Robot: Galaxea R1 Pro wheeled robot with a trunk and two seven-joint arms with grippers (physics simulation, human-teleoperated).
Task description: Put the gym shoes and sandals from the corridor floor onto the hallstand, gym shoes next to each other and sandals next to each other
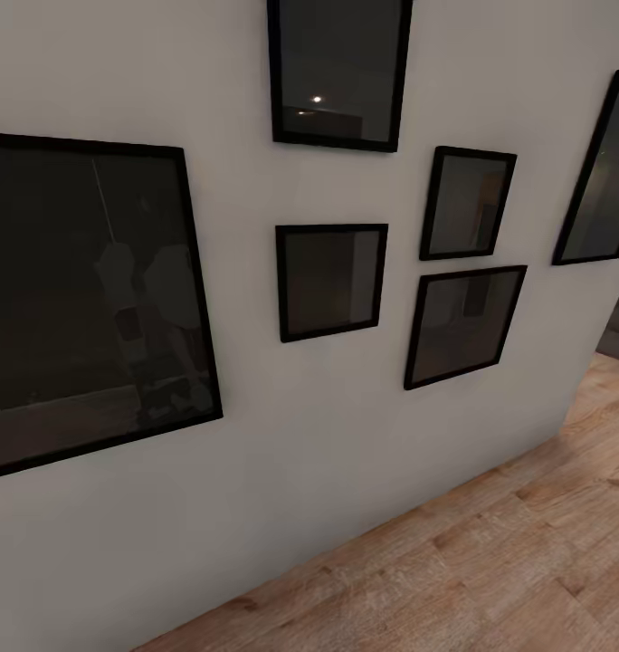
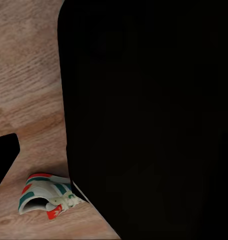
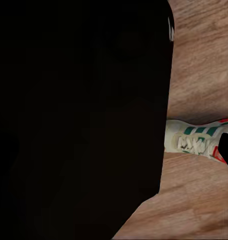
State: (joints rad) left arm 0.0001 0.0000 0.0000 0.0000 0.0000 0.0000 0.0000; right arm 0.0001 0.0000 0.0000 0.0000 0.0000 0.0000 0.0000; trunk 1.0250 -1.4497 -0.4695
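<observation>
Transit stage. From the head view we face a pale wall (image 1: 346,453) hung with black-framed dark pictures (image 1: 331,281), with the light brown wood-grain corridor floor (image 1: 490,561) below. Each wrist view shows a white low-top gym shoe with green stripes and red-orange patches lying on that floor: one beside a large black body in the left wrist view (image 2: 46,196), one in the right wrist view (image 3: 196,140), partly hidden, its long axis roughly along the planks' length and its toe toward the black mass. We cannot tell either gripper's state. We judge that the next move calls for turning toward a shoe and reaching down.
</observation>
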